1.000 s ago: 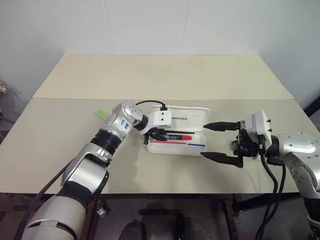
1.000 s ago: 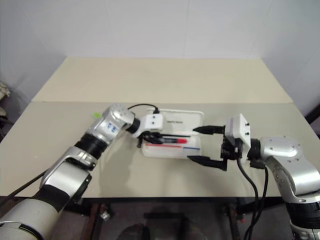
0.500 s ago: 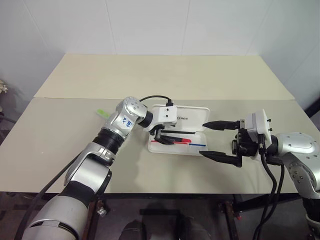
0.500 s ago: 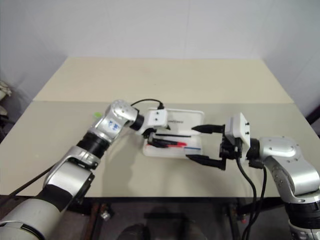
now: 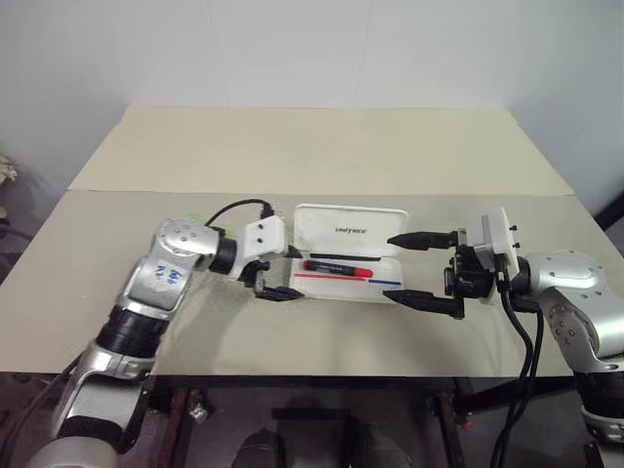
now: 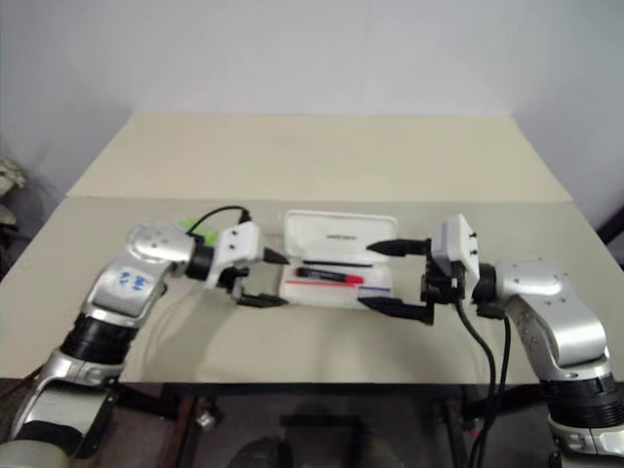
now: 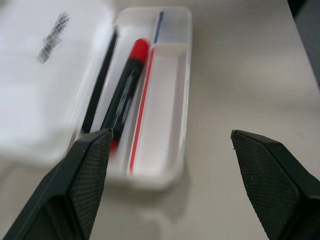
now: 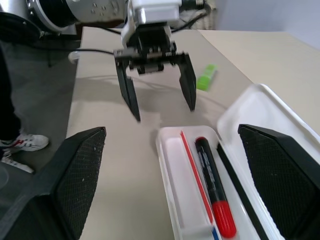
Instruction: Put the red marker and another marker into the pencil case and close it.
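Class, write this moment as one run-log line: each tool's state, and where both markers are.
left tool: open, empty | right tool: open, empty | black red-capped marker: inside open white plastic case | short green highlighter: on beige table

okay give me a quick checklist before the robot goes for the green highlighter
1. Red marker lying inside the pencil case: ok.
2. Case lid open, so the highlighter can go in: ok.
3. Left hand open and holding nothing: ok.
4. Right hand open, at the case's right end, holding nothing: ok.
5. Green highlighter on the table, outside the case: not ok yet.
6. Highlighter free to grasp: cannot tell from the head views, where the left arm covers most of it.
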`<state>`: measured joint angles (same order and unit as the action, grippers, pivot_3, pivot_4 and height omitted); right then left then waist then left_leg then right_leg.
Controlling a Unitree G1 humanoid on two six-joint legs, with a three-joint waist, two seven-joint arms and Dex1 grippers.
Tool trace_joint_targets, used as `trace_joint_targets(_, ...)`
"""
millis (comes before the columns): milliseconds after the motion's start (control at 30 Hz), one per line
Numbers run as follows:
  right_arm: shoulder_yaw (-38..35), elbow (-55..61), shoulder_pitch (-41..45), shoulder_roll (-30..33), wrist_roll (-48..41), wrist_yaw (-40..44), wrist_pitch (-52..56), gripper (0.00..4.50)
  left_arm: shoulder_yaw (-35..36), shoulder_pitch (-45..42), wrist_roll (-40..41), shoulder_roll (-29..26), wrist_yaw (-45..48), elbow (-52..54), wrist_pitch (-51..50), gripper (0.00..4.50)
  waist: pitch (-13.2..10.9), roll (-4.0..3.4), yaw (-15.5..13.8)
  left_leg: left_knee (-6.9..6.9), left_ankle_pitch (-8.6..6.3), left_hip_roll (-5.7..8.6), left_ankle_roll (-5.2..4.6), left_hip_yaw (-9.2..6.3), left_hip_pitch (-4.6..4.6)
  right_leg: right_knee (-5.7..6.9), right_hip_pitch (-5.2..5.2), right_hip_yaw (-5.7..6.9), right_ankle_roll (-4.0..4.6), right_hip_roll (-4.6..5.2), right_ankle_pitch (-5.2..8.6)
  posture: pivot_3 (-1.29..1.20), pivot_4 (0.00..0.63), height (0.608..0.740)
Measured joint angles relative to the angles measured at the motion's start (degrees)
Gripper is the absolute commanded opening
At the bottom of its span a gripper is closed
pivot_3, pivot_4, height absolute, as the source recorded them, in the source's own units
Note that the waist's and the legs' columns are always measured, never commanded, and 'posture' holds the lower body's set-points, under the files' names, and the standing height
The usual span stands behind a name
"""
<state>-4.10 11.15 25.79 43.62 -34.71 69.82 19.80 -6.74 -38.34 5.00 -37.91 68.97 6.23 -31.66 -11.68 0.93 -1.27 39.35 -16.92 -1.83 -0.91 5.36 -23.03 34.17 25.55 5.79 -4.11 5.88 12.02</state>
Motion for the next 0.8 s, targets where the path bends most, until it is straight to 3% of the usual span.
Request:
trace_joint_targets(267, 1.97, -5.29, 4.20, -1.39, 1.68, 3.82, -1.85, 4.50, 14.60, 4.60, 2.88, -2.05, -17.14, 8.08, -22.58, 4.02, 0.00, 0.01, -0.14, 0.00, 0.04, 0.02, 0.01, -0.03, 0.00, 0.07, -0.02, 0.00, 0.00, -0.01, 0.00, 0.00, 0.150, 0.740)
trace_joint_targets(533, 4.08, -9.23, 7.77, -3.31, 2.84, 6.57, -2.66, 4.50, 22.84, -3.23, 2.77, 6.81, -37.39, 6.48, -36.22, 4.02, 0.00, 0.06, -0.12, -0.01, 0.11, 0.04, 0.15, 0.02, 0.02, 0.10, -0.03, 0.00, 0.00, -0.01, 0.00, 0.00, 0.150, 0.740)
trace_joint_targets(800, 4.54, -9.98, 9.34, -3.94, 3.29, 7.91, -3.08, 4.50, 29.48, -10.91, 1.62, 18.40, -54.90, 3.18, -42.10, 4.02, 0.01, 0.10, -0.05, -0.02, 0.15, 0.03, 0.26, 0.03, 0.01, 0.07, -0.03, 0.01, -0.01, 0.00, -0.02, 0.00, 0.150, 0.740)
